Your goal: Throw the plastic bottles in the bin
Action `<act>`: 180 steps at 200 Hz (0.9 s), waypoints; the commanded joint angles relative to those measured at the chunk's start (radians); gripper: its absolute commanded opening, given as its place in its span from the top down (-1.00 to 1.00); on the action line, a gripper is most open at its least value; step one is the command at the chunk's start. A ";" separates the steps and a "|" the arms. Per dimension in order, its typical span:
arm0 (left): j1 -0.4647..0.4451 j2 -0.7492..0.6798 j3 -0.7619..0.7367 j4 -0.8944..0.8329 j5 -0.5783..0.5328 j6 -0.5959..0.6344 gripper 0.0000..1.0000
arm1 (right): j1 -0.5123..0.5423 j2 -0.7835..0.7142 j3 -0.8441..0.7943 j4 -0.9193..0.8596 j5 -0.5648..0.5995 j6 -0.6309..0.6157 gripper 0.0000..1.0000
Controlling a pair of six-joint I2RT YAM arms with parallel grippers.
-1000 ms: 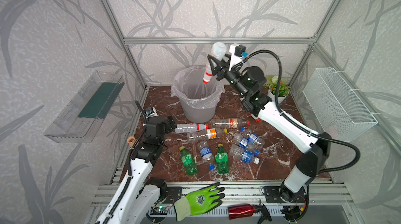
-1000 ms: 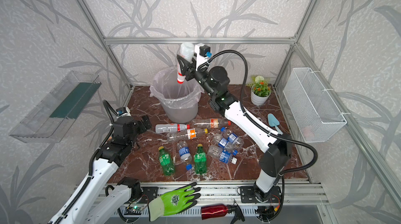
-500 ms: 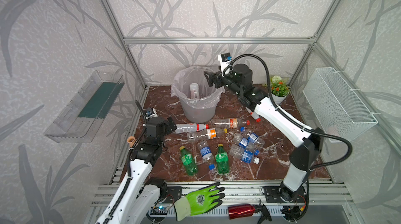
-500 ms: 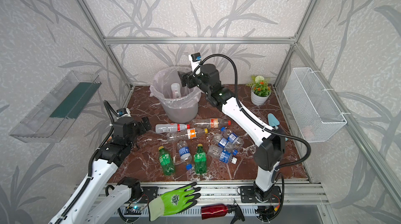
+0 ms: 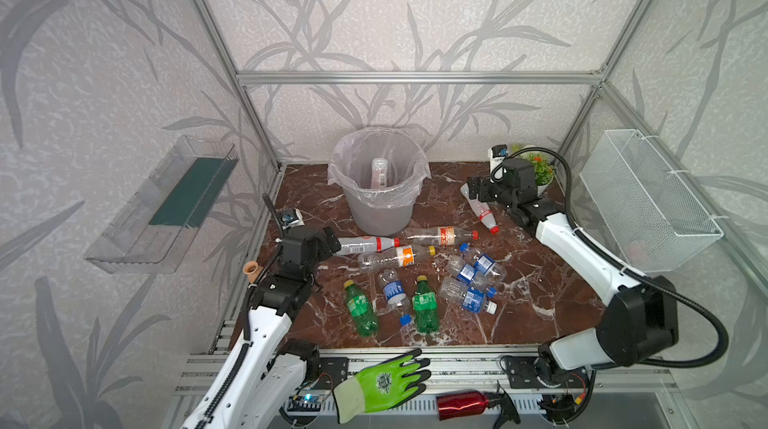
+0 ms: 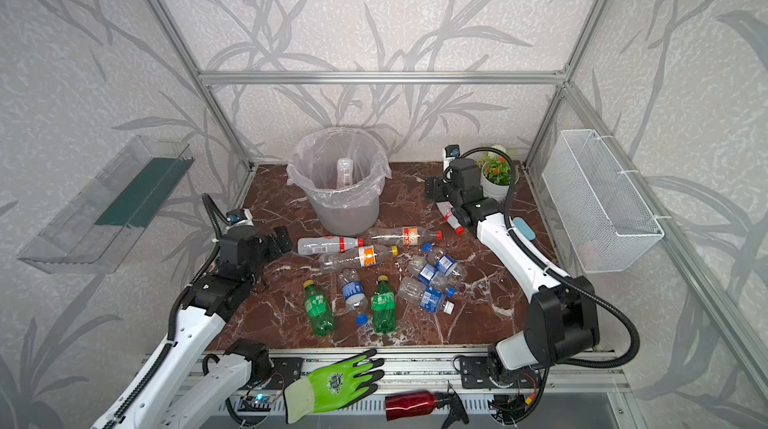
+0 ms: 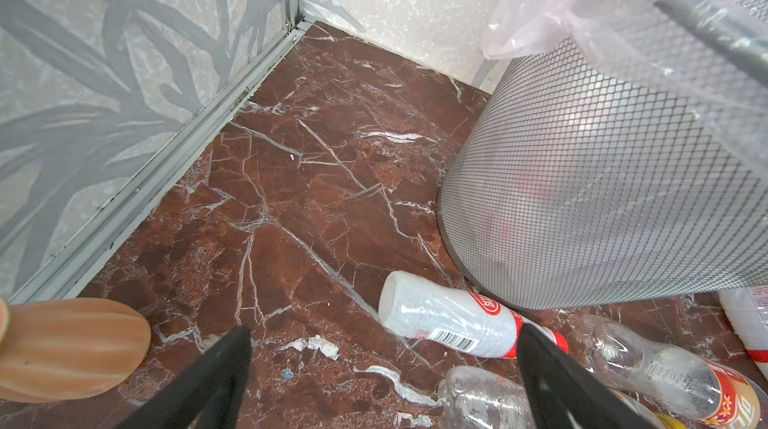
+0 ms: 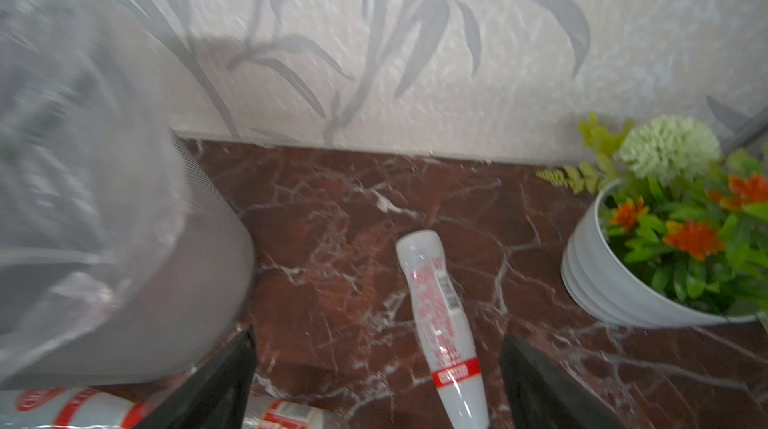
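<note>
Hovering low between the round grey mesh bin [image 5: 380,210] and a white potted plant [image 6: 496,190], right gripper [image 8: 376,335] has jaws spread, nothing held; a whitish red-labelled plastic bottle [image 8: 440,314] lies on the red-brown marble floor [image 5: 519,281] ahead of it. Left gripper [image 7: 382,328] is also spread wide and empty, near a whitish red-banded bottle [image 7: 449,319] lying just beside the bin's base. One whitish bottle [image 5: 379,173] leans inside the bin; other plastic bottles [image 5: 424,306] lie scattered mid-floor.

Barcode on whitish bottle [image 7: 457,319]; red logo lettering unreadable.
</note>
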 commanded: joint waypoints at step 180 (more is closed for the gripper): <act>-0.244 0.087 0.067 -0.183 -0.243 0.023 -0.98 | -0.087 0.695 0.577 -0.497 -0.040 -0.269 -0.51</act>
